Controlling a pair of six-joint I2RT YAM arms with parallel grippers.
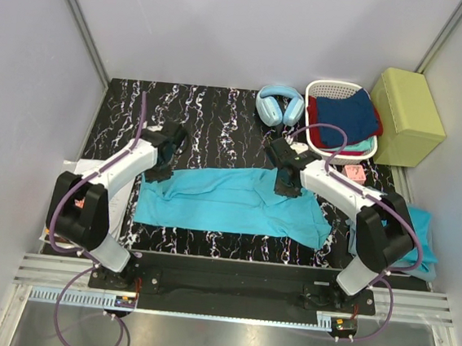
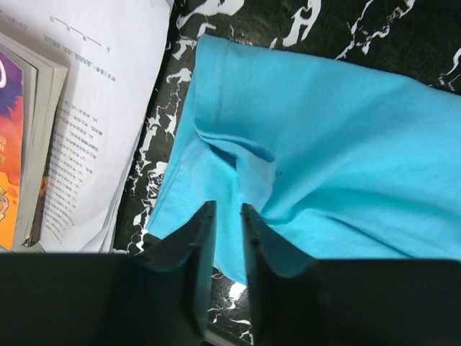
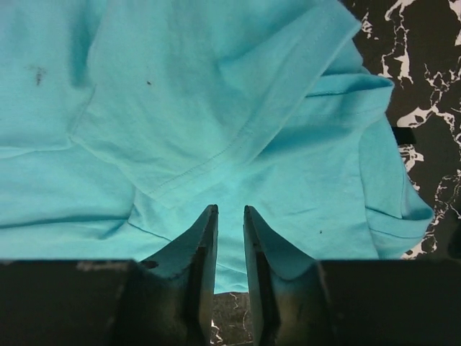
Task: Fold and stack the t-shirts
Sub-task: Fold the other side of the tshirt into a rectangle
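One turquoise t-shirt [image 1: 236, 200] lies spread and folded lengthwise across the black marbled table [image 1: 212, 114]. My left gripper [image 1: 164, 162] hovers over its left end, and my right gripper [image 1: 286, 181] over its upper right part. In the left wrist view the left gripper [image 2: 227, 207] has its jaws a little apart above the cloth's edge [image 2: 302, 130], gripping nothing. The right gripper [image 3: 230, 209] is likewise narrowly open over the shirt [image 3: 216, 108], near a sleeve seam. Another turquoise t-shirt [image 1: 426, 233] hangs at the table's right edge behind the right arm.
Pale blue headphones [image 1: 279, 105] lie at the back. Beside them a white basket [image 1: 329, 88] holds dark blue and red clothes, with a green box [image 1: 408, 106] to its right. A small pink object [image 1: 355, 173] sits near the right arm. Papers [image 2: 94, 108] and a book [image 2: 18, 144] lie left of the shirt.
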